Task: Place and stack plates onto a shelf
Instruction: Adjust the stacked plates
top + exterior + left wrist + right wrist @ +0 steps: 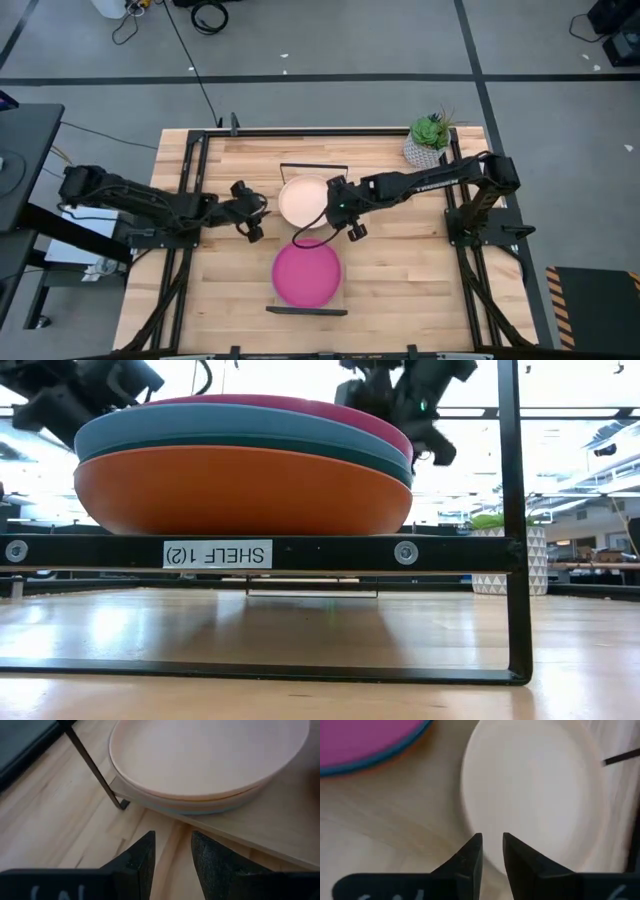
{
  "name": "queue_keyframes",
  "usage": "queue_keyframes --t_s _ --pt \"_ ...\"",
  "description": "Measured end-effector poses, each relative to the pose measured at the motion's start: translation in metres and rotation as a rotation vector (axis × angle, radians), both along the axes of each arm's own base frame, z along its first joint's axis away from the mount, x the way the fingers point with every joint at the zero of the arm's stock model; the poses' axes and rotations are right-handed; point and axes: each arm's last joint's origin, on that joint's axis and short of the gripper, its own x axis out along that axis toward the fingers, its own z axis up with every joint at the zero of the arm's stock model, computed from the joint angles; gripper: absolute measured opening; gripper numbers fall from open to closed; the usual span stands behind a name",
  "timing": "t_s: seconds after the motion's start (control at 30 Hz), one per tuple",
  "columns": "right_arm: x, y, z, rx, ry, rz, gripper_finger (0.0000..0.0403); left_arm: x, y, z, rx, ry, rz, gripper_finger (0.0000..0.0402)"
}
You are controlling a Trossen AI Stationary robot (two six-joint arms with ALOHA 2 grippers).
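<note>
The shelf (pixel 345 250) is a pale board with black wire ends, running from far to near in mid-table. On its far half sits a stack topped by the peach-cream plate (pixel 303 200) (pixel 205 755) (pixel 535 795). Its near half holds a stack topped by the magenta plate (pixel 307 273) (pixel 365 740), with blue, dark teal and the orange plate (pixel 240 490) beneath. My left gripper (pixel 250 213) (pixel 173 852) hangs just left of the peach-cream stack, fingers a narrow gap apart. My right gripper (pixel 347 215) (pixel 492 845) hovers over that plate's right rim, also slightly open. Neither touches anything.
A small potted plant (pixel 430 140) (pixel 510 550) stands at the table's far right corner. Black arm frames run along both table sides. The shelf's wire end (pixel 95 767) rises beside the peach-cream stack. Bare wood lies left and right of the shelf.
</note>
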Motion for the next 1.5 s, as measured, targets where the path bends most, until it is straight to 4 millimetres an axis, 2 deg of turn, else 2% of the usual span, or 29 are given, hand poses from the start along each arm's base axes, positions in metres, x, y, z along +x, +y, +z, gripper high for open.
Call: queue_keyframes --t_s 0.13,0.23,0.4,0.63,0.8,0.97,1.07,1.33,1.5 --pt "-0.003 -0.008 -0.025 0.003 -0.054 -0.021 0.008 -0.001 0.007 -0.011 -0.003 -0.026 0.007 0.0133" --pt "-0.006 -0.009 -0.032 -0.046 -0.048 -0.044 0.0079 -0.003 0.011 -0.018 0.006 -0.045 0.009 0.0133" --pt "-0.017 0.0 -0.003 -0.111 -0.128 -0.044 0.0079 0.002 0.013 -0.021 0.03 -0.082 -0.023 0.0133" --pt "-0.05 0.018 0.034 -0.017 -0.171 -0.12 0.0079 0.012 0.013 -0.025 0.105 -0.095 -0.069 0.0133" --pt "-0.076 0.036 0.048 -0.002 -0.182 -0.161 0.0079 0.02 0.012 -0.032 0.118 -0.107 -0.075 0.0133" --pt "-0.091 0.048 0.051 0.025 -0.211 -0.165 0.0079 0.024 0.011 -0.036 0.139 -0.102 -0.108 0.0133" --pt "-0.099 0.052 0.046 0.048 -0.212 -0.179 0.0079 0.023 0.011 -0.034 0.14 -0.108 -0.114 0.0133" --pt "-0.118 0.051 0.008 0.078 -0.151 -0.271 0.0079 0.022 0.011 -0.015 0.183 -0.166 -0.144 0.0133" --pt "-0.121 0.056 -0.001 0.103 -0.153 -0.282 0.0079 0.023 0.017 -0.016 0.189 -0.156 -0.135 0.0133"
